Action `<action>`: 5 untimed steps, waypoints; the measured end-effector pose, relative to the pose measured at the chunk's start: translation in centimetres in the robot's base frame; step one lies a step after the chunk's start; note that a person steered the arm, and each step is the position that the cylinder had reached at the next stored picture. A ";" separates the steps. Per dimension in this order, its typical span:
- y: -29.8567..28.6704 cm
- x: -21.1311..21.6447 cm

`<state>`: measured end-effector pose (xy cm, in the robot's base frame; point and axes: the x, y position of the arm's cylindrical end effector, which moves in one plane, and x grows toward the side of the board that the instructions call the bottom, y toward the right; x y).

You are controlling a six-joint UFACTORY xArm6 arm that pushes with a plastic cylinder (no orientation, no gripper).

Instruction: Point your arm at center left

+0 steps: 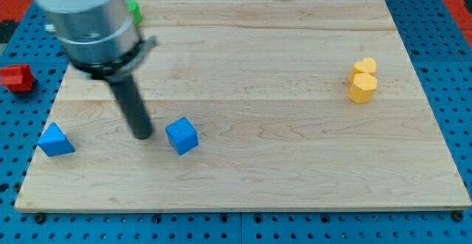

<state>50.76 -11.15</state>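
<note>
My tip (142,136) rests on the wooden board (251,67) at the view's centre left. A blue cube (181,136) lies just to the tip's right, a small gap apart. A blue triangular block (55,140) lies to the tip's left near the board's left edge. The arm's grey body (85,15) fills the view's top left and hides most of a green block (133,10).
Two yellow blocks (363,81) sit together, touching, at the view's right. A red block (18,77) lies off the board on the blue pegboard at the view's left edge.
</note>
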 end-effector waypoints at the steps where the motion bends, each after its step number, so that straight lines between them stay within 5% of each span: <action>1: 3.6 0.0; 5: 2.4 -5.5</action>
<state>45.28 -8.71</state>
